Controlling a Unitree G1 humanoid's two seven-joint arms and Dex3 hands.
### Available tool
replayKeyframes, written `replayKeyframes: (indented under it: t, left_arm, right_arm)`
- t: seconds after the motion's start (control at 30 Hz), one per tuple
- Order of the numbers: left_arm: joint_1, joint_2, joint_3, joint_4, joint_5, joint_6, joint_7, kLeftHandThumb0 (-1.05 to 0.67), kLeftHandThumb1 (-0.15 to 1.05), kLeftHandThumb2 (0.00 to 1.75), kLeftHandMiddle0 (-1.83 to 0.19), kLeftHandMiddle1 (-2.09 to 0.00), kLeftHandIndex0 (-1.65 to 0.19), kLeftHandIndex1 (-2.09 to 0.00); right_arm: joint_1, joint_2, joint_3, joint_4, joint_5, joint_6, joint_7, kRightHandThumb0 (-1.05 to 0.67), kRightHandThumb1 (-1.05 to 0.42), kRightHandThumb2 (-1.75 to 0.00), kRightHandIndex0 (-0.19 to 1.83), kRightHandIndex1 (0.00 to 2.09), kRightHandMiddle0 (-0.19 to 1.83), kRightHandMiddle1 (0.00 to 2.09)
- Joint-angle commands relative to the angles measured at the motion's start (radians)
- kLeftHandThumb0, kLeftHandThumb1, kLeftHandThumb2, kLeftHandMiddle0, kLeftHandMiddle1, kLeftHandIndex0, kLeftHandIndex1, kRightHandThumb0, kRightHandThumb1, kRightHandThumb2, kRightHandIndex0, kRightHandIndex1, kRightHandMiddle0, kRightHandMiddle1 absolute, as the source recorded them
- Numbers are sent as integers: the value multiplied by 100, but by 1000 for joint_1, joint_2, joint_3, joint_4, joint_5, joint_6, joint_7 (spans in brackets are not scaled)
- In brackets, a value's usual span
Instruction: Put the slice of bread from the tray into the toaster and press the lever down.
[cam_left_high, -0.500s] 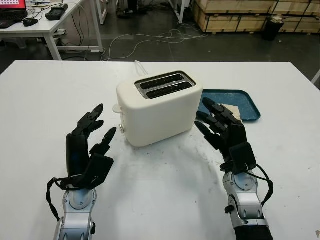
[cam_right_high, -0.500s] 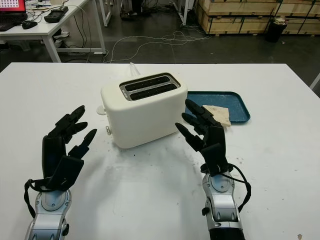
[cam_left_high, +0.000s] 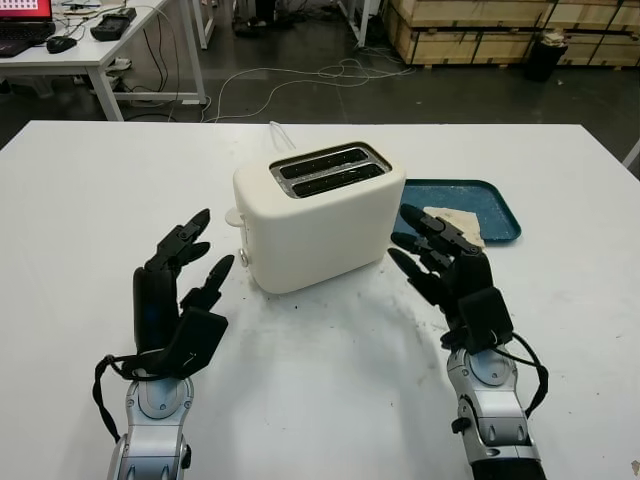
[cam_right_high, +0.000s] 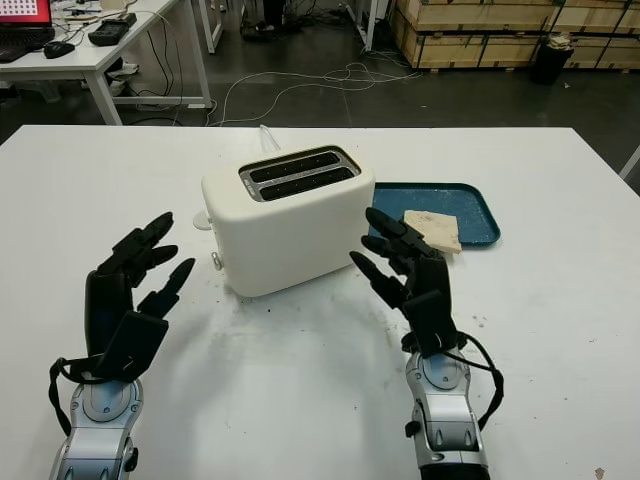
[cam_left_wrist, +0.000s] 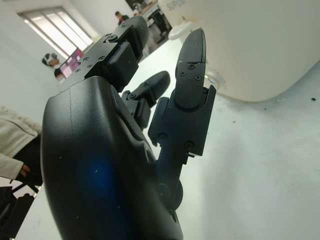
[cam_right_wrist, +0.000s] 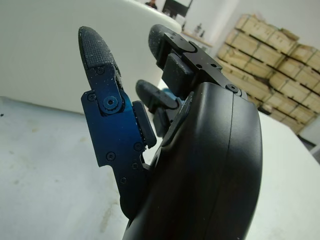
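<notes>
Head stereo overlooks toaster (cam_left_high: 318, 215); wrist cameras close.

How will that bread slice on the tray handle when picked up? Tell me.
The bread slice looks thin and flat on the blue tray, so probably light and somewhat floppy. Its pale, uneven surface suggests it is soft and crumbly, so a hard pinch may tear it. Rolling seems unlikely.

I can read no text, label, brand, number or sign here except "SUPOR". The toaster (cam_left_high: 318, 215) in the middle of the frame shows me a plain cream side with that lettering on it. The red monitor screen (cam_left_high: 24, 8) in the upper left corner and the wooden crates (cam_left_high: 470, 25) in the upper right carry nothing legible.
</notes>
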Motion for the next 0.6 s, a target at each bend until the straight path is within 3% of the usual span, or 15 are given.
replayKeyframes:
  t: [0.0,0.13,0.23,0.57]
  left_arm:
    - [-5,-1,-5,0,7,-13,4,-41,92,20,-43,-72,-59,-2]
    - [-4,1,-4,2,3,-18,3,-42,92,21,-43,-72,-59,-2]
    - [-4,2,-4,-1,8,-14,3,-43,92,21,-43,-72,-60,-2]
    - [-4,-1,-3,6,-3,-23,-1,-41,92,22,-41,-73,-59,-2]
  right_arm:
    - [8,-33,-20,-25,-1,-64,10,-59,-81,0,46,67,71,0]
    - [5,-123,-62,-23,-133,-205,-55,-57,-81,0,45,60,69,0]
    - [-16,-195,-107,3,-260,-277,-147,-55,-82,0,48,43,65,0]
    - [-119,-383,-117,178,-517,-302,-338,-46,-76,0,52,21,60,0]
